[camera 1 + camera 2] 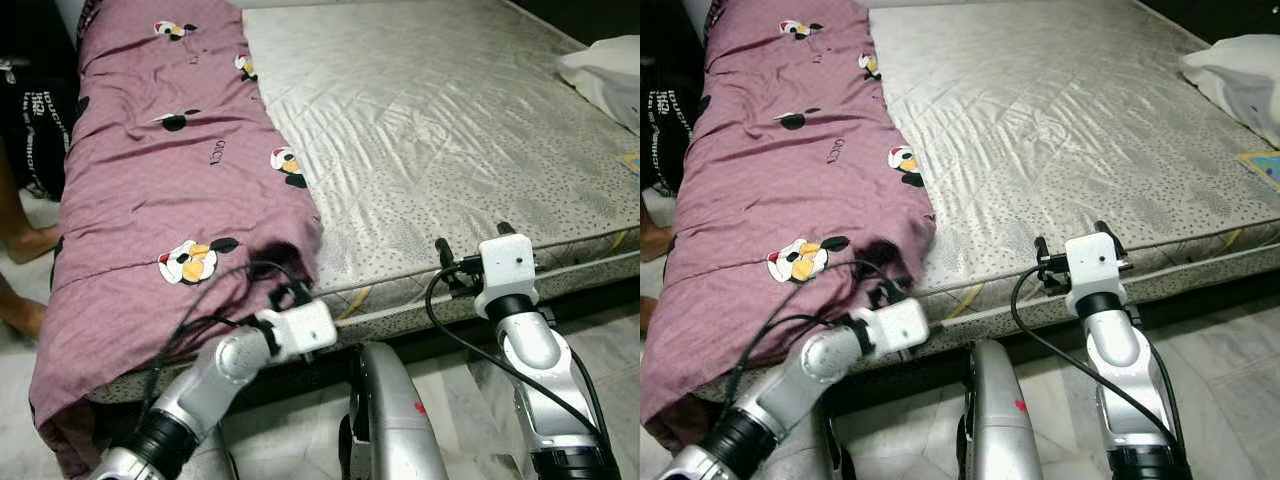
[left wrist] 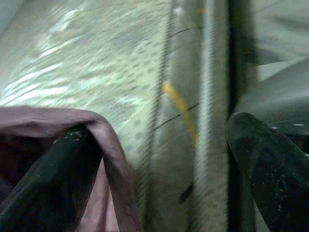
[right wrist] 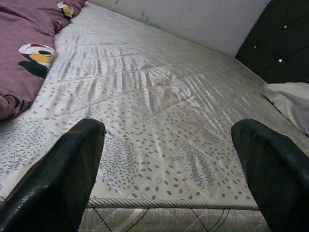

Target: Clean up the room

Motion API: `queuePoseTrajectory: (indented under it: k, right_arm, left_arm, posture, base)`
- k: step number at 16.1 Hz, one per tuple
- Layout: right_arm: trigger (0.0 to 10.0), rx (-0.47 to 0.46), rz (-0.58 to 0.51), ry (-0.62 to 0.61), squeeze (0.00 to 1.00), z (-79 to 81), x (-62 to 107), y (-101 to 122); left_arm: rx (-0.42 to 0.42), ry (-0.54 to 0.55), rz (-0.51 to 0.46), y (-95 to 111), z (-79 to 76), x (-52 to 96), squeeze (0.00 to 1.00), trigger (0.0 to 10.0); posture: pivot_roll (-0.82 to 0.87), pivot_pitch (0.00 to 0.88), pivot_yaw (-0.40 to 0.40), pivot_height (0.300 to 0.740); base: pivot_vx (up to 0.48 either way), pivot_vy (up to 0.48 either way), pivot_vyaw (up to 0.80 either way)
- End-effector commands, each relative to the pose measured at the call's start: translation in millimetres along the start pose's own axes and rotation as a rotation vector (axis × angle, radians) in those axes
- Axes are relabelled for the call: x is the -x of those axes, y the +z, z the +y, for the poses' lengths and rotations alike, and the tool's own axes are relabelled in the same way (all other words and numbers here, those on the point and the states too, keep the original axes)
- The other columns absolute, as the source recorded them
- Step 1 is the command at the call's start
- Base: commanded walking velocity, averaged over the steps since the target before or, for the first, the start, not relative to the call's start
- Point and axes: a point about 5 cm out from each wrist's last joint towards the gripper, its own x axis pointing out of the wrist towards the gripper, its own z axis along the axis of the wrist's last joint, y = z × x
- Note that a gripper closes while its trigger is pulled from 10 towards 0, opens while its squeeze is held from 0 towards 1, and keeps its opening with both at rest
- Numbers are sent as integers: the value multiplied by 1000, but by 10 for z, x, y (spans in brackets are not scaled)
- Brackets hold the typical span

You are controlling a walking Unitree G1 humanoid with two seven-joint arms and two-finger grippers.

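Observation:
A mauve blanket (image 1: 170, 170) printed with cartoon figures lies bunched along the left side of a bare quilted mattress (image 1: 430, 130). My left gripper (image 1: 290, 293) is at the blanket's near corner by the bed's front edge. In the left wrist view it is open, and a fold of the blanket (image 2: 38, 121) drapes over one finger (image 2: 53, 179) while the other finger (image 2: 270, 169) is free. My right gripper (image 1: 474, 240) hovers open at the mattress's front edge, holding nothing. Between its fingers the right wrist view shows bare mattress (image 3: 159, 106).
A white pillow or cloth (image 1: 605, 75) lies at the far right of the bed. A person's bare legs (image 1: 20, 240) stand at the left beside dark printed fabric (image 1: 35, 120). Pale tiled floor (image 1: 610, 340) runs in front of the bed.

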Motion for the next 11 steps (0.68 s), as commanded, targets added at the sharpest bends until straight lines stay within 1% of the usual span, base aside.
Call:
queuePoseTrajectory:
  k: [1,2,4,5,6,7,8,9,10,11]
  right_arm:
    - [10000,7,-7,-3,0,0,5,9]
    - [10000,7,-4,-3,0,6,14,-3]
    - [10000,7,-4,-3,0,17,10,-3]
    - [10000,5,-5,-5,0,26,4,-1]
    - [10000,3,-5,-7,0,34,0,-4]
    - [10000,1,-6,-7,0,42,-3,-6]
    - [10000,0,-7,-8,0,46,-8,-8]
    - [10000,-5,-8,-11,0,45,-20,-7]
    - [10000,-7,-8,-12,0,51,-28,-8]
    - [10000,-19,-14,-11,0,64,-43,-2]
  left_arm:
    - [-22,-55,-5,43,-28,-46,0,10000]
    - [-42,-131,24,31,-76,-95,0,10000]
    - [-29,-201,79,-7,-103,-161,0,10000]
    - [-38,-235,102,-8,-104,-227,0,10000]
    - [-24,-200,102,20,-56,-284,0,10000]
    - [-34,-161,95,64,11,-329,0,10000]
    - [23,-120,78,113,57,-360,0,10000]
    - [169,-32,73,175,131,-410,0,10000]
    - [276,3,83,195,154,-448,0,10000]
    - [458,22,102,226,156,-496,0,10000]
  posture:
    - [-166,58,-55,517]
    - [-165,57,-51,517]
    - [-167,52,-47,517]
    - [-168,49,-44,517]
    - [-167,42,-40,517]
    - [-166,37,-36,517]
    - [-163,30,-33,517]
    - [-156,21,-30,517]
    - [-153,17,-27,517]
    - [-152,13,-25,517]
  base:
    - [0,0,0]
    - [0,0,0]
    - [0,0,0]
    - [0,0,0]
    - [0,0,0]
    - [0,0,0]
    - [0,0,0]
    - [0,0,0]
    - [0,0,0]
    - [0,0,0]
